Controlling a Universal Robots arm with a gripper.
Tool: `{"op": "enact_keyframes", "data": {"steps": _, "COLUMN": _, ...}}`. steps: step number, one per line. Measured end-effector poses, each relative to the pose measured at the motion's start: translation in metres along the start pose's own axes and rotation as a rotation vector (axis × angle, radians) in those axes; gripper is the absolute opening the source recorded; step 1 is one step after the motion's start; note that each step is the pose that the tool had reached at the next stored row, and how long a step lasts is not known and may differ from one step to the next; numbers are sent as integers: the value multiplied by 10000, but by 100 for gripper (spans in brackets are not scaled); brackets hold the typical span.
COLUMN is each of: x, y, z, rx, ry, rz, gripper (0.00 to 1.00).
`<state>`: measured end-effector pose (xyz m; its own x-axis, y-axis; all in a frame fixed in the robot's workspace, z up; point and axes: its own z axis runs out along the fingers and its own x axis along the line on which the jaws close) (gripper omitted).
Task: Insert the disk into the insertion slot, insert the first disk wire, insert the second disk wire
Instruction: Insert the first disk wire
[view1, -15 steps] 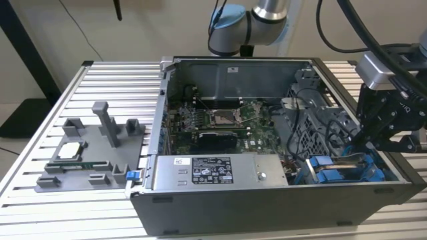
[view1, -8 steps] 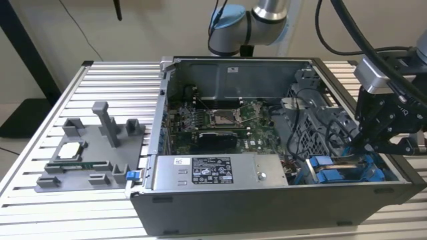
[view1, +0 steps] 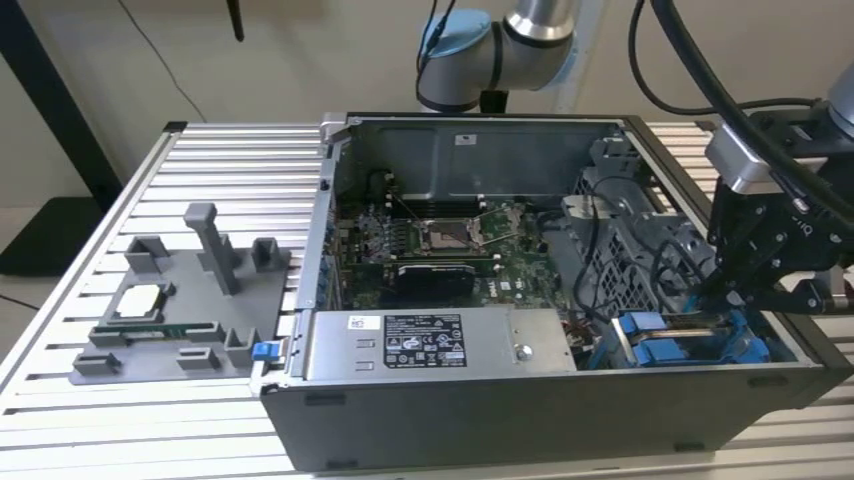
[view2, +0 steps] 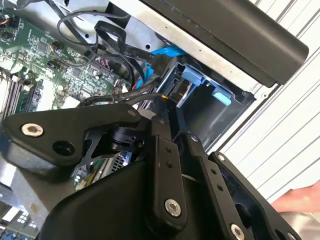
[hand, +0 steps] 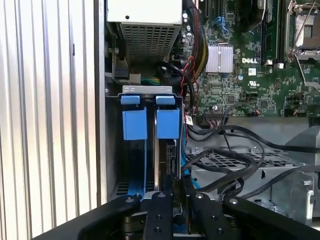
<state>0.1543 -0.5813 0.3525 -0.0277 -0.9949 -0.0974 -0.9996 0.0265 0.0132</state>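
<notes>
Where the slatted metal table (view1: 200, 170) carries it, we see an open computer case (view1: 534, 420) lying on its side, with a grey plastic fixture (view1: 187, 290) beside it towards the exterior view's left. Inside the case the green motherboard (view1: 400, 240) covers the floor, and a grey labelled power-supply box (view1: 427, 345) sits along the near wall. At the corner towards the exterior view's right we find the insertion slot (hand: 147, 90), a grey metal cage with two blue tabs (hand: 135, 123) side by side. The disk (hand: 170, 155) stands in this cage, in the bay nearer the motherboard, its dark end edge facing the arm. The gripper (hand: 177, 187) hangs just at that end of the disk. Its fingers (view2: 160, 145) are drawn narrow, and between them we make out what seems to be the small dark plug of a black wire (view2: 145, 96). A blue wire (view2: 160, 52) hangs loose near the cage, apart from the disk
</notes>
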Motion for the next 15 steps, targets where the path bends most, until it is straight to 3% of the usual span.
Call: {"op": "enact_keyframes", "data": {"steps": 15, "x": 7, "y": -35, "z": 86, "rx": 2, "ry": -2, "rz": -12, "gripper": 0}}
